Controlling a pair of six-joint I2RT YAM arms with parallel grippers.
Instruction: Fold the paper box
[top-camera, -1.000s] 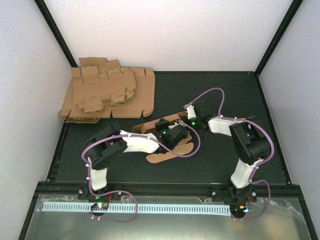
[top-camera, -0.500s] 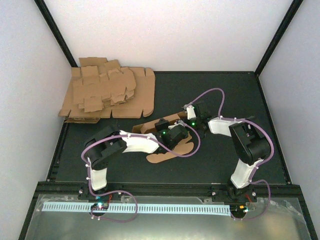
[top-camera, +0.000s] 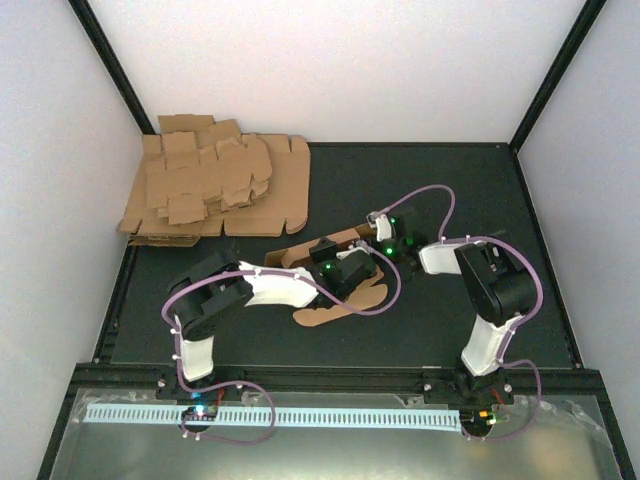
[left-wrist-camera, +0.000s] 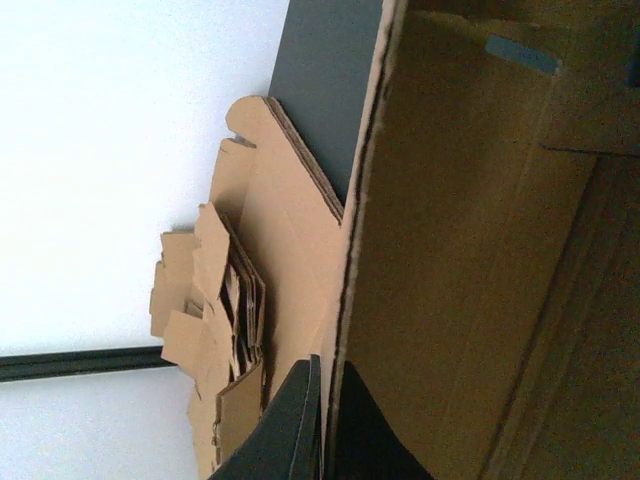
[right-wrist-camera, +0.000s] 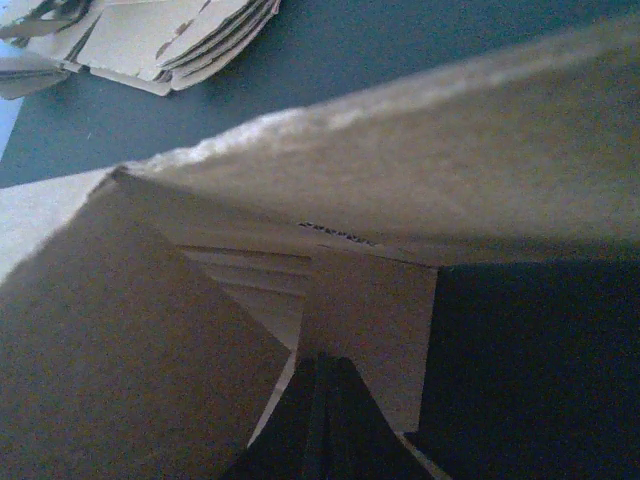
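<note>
The paper box is a partly folded brown cardboard piece in the middle of the dark mat, with one wall raised and a rounded flap lying flat towards the front. My left gripper is shut on the edge of a raised wall; in the left wrist view the fingers pinch that thin wall. My right gripper is at the box's right end. In the right wrist view its fingers are pressed together, tips against an inner flap under an overhanging panel.
A thick pile of brown cardboard sheets lies at the back left corner of the mat; it also shows in the left wrist view and the right wrist view. White walls enclose the mat on three sides.
The right wrist has shifted slightly right and towards the front, and its cable loop has moved with it. The left arm and the box have hardly moved.
</note>
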